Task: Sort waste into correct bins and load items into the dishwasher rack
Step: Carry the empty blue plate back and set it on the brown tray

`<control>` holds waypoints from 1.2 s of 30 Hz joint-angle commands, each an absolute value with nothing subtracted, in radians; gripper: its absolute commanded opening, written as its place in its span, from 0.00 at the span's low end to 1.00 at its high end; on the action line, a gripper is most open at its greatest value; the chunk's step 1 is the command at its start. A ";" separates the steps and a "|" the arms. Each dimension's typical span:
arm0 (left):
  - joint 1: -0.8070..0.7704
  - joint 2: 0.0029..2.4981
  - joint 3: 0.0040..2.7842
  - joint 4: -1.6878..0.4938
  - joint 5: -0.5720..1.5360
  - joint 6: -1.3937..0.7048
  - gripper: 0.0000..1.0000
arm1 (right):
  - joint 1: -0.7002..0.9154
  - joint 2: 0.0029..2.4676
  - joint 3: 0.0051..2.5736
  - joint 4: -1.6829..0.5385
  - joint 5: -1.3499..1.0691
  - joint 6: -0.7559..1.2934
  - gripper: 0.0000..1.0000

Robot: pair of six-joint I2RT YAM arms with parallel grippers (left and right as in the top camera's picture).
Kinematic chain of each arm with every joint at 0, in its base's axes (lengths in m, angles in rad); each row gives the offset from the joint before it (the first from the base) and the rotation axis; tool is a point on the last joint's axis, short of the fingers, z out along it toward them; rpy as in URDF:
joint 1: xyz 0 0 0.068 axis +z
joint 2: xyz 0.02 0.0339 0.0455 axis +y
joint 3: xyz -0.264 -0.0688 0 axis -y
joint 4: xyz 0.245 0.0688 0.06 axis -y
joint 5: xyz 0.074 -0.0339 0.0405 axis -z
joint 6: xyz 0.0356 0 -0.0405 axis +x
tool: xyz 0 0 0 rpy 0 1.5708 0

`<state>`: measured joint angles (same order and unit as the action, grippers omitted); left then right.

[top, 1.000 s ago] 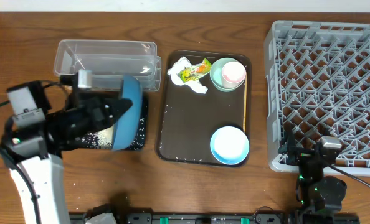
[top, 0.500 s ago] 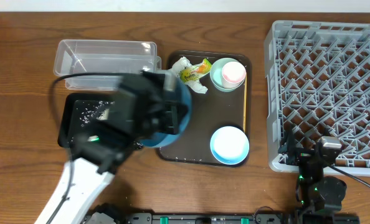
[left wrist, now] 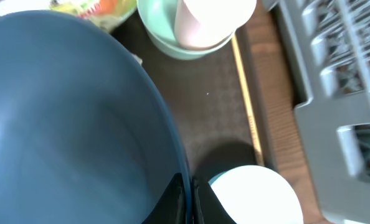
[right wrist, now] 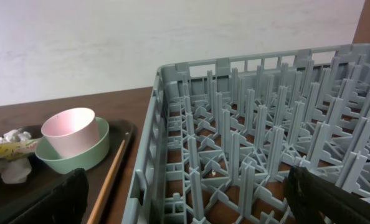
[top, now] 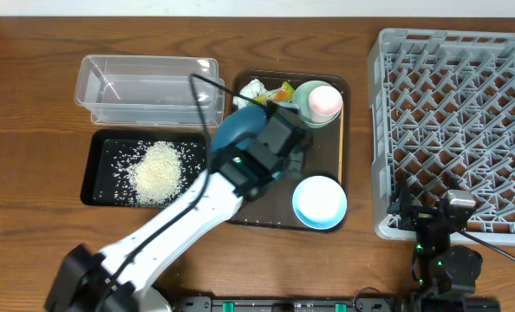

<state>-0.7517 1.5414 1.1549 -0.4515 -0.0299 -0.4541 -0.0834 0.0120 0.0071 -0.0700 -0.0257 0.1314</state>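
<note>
Grey-black right gripper [right wrist: 188, 202] at the near table edge, just beside the near-left corner of the dishwasher rack [top: 466, 113]. Its fingers are spread wide, one at each lower corner of the wrist view.

Light-blue bowl [top: 319, 201] upright in the near-right part of the brown tray [top: 279, 186].

Left gripper [left wrist: 190, 186] over the tray's left half, jaws pinched narrow onto the rim of the dark-blue plate [left wrist: 66, 124]. Cannot tell whether the plate touches the tray.

Black tray [top: 90, 169] to the left of the brown tray. Rice [top: 158, 169] is heaped at its middle, with loose grains scattered around the heap.

Wooden stick [top: 341, 147] lies along the brown tray's right rim, running near to far.

Mint-green bowl [top: 303, 111] at the far-right corner, with the pink cup [top: 324, 100] standing inside it.

Tissue [top: 254, 87] with wrapper scrap [top: 279, 92] at the far edge, touching the plate's far side in the overhead view.

Clear tub [top: 145, 82] just behind the black tray.
</note>
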 commanded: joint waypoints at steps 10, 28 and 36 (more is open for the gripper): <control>-0.777 1.617 1.162 -0.429 -0.060 -0.511 0.06 | -0.059 0.007 0.006 -0.074 -0.019 0.122 0.99; -0.776 1.586 1.163 -0.435 0.019 -0.514 0.34 | -0.059 0.007 0.006 -0.074 -0.019 0.122 0.99; -0.760 1.448 1.163 -0.473 0.012 -0.514 0.60 | -0.059 0.007 0.006 -0.074 -0.019 0.122 0.99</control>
<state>-0.7742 1.5204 1.1549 -0.4614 0.0177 -0.5114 -0.0834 0.0120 0.0071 -0.0700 -0.0257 0.1314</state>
